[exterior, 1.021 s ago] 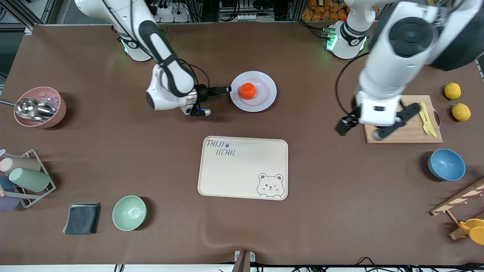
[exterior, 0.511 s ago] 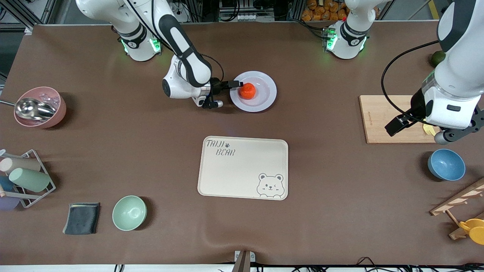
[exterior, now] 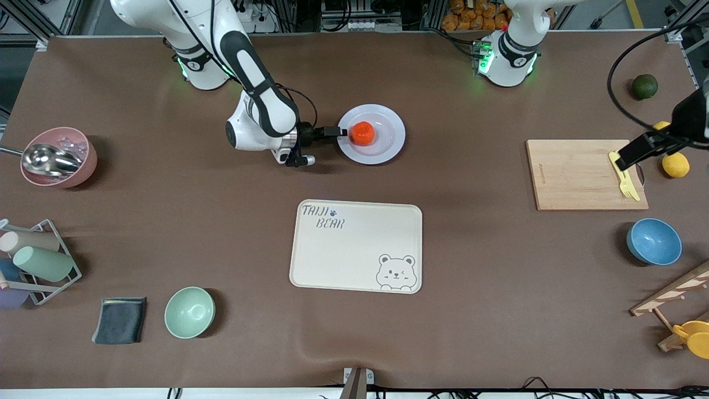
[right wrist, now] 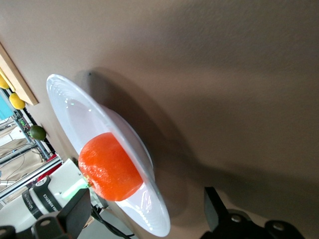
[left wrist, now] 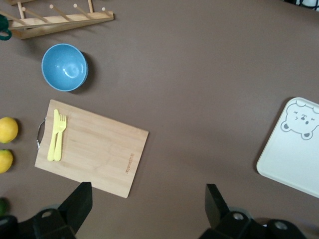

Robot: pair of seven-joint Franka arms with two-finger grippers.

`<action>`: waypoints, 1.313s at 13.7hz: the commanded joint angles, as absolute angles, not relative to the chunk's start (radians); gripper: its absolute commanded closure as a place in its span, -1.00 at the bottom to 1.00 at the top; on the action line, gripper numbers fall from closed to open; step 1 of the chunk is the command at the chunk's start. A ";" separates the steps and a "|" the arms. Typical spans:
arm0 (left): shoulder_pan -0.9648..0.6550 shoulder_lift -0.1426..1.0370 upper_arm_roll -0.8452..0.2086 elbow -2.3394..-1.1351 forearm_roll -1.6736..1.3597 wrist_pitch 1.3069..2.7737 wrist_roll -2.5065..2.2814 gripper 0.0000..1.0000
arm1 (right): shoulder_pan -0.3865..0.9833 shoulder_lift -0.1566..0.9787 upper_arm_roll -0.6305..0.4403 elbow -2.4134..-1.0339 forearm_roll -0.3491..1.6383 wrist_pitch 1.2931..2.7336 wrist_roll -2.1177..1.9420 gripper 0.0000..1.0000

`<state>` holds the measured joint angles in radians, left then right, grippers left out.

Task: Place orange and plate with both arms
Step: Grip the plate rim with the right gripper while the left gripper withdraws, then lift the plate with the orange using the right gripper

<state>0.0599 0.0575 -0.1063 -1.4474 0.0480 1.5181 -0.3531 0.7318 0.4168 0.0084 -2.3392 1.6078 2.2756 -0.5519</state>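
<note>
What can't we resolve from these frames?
- Right gripper at the plate rim: contact not resolvable in front view; right wrist view shows the fingertips.
- Left gripper: out of frame in front view.
- Underside of the orange: hidden by the plate rim in right wrist view.

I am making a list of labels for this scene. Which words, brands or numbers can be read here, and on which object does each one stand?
"TAIJI BEAR", with a small paw print after the first word: printed on the cream tray, in the corner toward the right arm's end; a bear face is drawn in another corner.
A small printed mark on the wooden cutting board: too small to read.
The plate, the orange and the bowls show no text.
</note>
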 commanded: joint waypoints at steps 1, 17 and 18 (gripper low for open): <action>-0.014 0.008 -0.032 -1.480 0.032 1.482 -0.339 -1.00 | 0.747 0.422 0.017 -2.347 1.690 2.304 -0.584 -1.00; -0.012 0.005 0.038 -1.502 -0.075 1.471 -0.296 -1.00 | 0.813 0.440 0.018 -2.327 1.763 2.301 -0.598 1.00; -0.014 0.005 0.034 -1.509 -0.074 1.473 -0.296 -1.00 | 0.811 0.440 0.018 -2.327 1.763 2.301 -0.598 1.00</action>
<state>-0.0059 0.0141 0.0342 -1.4943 -0.0560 1.4731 -0.3115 0.7946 0.4284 0.0224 -2.3378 1.7284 2.2836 -0.5844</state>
